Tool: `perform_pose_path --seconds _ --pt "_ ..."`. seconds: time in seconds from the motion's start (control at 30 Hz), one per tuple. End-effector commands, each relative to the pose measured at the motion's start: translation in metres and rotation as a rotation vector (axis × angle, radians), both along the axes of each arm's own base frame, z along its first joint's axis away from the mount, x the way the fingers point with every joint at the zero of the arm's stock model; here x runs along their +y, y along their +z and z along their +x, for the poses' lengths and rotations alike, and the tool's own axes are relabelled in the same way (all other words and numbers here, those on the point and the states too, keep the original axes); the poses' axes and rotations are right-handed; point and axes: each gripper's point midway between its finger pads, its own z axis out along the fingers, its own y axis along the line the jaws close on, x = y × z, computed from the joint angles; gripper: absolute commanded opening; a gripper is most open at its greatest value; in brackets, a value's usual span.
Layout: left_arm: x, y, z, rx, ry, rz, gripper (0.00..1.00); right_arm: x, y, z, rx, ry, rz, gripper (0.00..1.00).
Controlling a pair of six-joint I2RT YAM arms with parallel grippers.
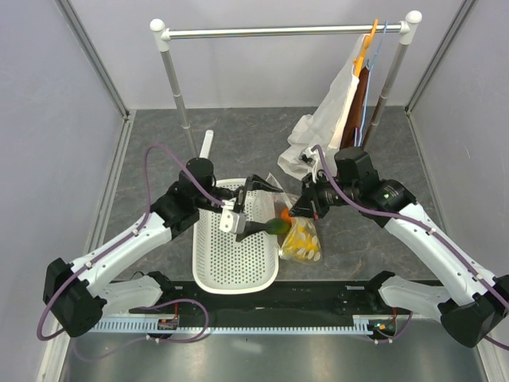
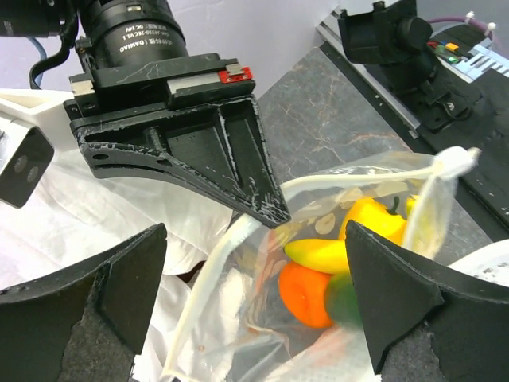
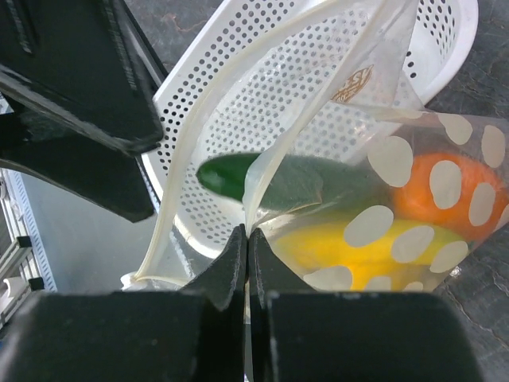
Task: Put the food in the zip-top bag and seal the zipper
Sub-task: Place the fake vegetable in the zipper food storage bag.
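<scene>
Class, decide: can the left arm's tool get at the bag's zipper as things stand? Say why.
Probably yes: the left tool is open, with the zipper lying between its fingers and nothing across that stretch. The right tool pinches the zip-top bag, holding the mouth up.

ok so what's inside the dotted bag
Visible through the bag: orange, banana, yellow pepper, cucumber. The banana covers part of the pepper.

Four foods (image 2: 320, 256), one bag (image 3: 372, 107), one basket (image 1: 231, 267)
</scene>
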Motion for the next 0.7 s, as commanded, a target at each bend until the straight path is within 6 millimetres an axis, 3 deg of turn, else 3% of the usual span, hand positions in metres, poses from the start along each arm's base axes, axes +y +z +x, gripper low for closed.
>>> perform_pose_path --seconds 0.0,0.13,0.27,0.6,0.67 --pt "0.014 0.014 -0.017 -0.075 -0.038 0.014 0.98 -0.002 0.029 -0.004 -0.092 0.041 0.047 0.00" --pt "0.019 0.014 -0.033 -0.065 -0.102 0.043 0.91 -0.003 0.029 -0.004 -0.105 0.048 0.044 0.00" --pt "0.016 0.008 -0.040 -0.014 -0.134 0.103 0.71 -0.003 0.028 -0.004 -0.103 0.050 0.040 0.00" --pt "0.009 -0.015 -0.056 0.009 -0.197 0.217 0.63 -0.001 0.030 0.002 -0.141 0.072 0.021 0.00" --pt "0.011 -0.021 -0.063 0.032 -0.209 0.239 0.55 -0.001 0.031 0.003 -0.144 0.077 0.022 0.00"
